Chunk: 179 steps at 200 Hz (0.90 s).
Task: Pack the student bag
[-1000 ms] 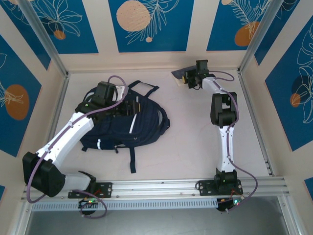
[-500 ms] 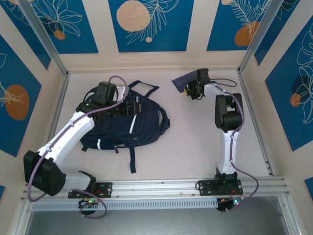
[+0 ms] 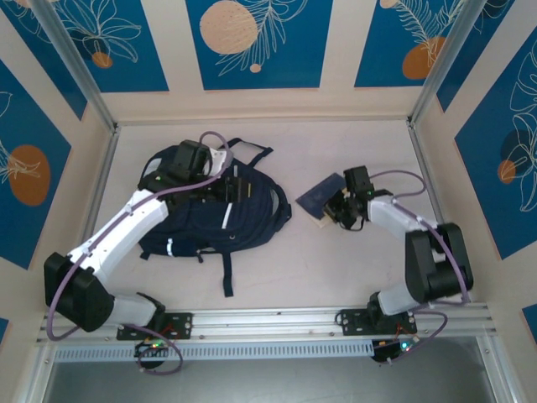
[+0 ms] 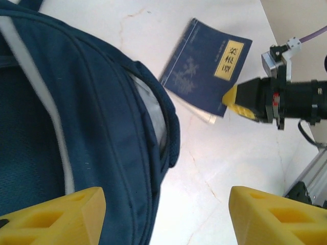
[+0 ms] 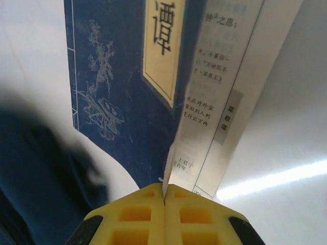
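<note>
Lying flat on the left half of the table, the bag has one strap trailing toward the near edge. The left claw hangs over the bag's far right part with its yellow fingers spread wide, one above the fabric and the other above bare table. It is released and grips nothing, though I can't quite tell whether it brushes the cloth. The bag's mouth gapes a little there, with pale lining showing. Right of the bag and apart from it, a dark blue book with a tan title label sits tilted. The right claw is clenched on the book's near corner, the cover splayed away from a printed page.
</note>
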{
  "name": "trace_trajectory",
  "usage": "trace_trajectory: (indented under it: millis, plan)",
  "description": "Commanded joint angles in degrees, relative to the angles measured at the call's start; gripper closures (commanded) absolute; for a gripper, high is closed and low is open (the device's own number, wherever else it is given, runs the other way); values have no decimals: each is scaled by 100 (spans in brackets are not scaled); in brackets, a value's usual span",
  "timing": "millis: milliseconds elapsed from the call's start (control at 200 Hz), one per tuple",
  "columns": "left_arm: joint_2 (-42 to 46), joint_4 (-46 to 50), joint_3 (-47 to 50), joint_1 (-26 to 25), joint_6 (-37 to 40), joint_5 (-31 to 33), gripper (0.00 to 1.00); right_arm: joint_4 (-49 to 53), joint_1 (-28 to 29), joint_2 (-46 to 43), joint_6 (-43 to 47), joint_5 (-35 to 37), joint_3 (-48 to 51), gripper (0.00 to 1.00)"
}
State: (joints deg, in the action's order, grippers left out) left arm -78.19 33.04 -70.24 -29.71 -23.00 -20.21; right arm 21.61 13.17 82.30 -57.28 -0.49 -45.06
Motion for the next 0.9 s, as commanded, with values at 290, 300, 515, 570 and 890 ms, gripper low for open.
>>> trace_trajectory:
  millis: [290, 300, 515, 570, 890]
  plan:
    - [-927, 547, -1088, -1433, -393, 1042, 34, 2928, 1534, -2085, 210, 1432, 493, 100]
    - [-961, 546, -1104, -1461, -416, 1055, 34, 2996, 1538, -2093, 189, 1441, 490, 100]
    - [-1778, 284, -1282, -2016, -678, 1233, 34, 3818, 1817, -2303, 11, 1683, 530, 73]
    - [-2028, 221, -1366, -2110, -707, 1270, 33, 3817, 1814, -2444, 41, 1808, 485, 56]
    - [-3585, -328, -2156, -2309, -630, 687, 34, 2548, 270, -2736, 91, 1327, 806, 58]
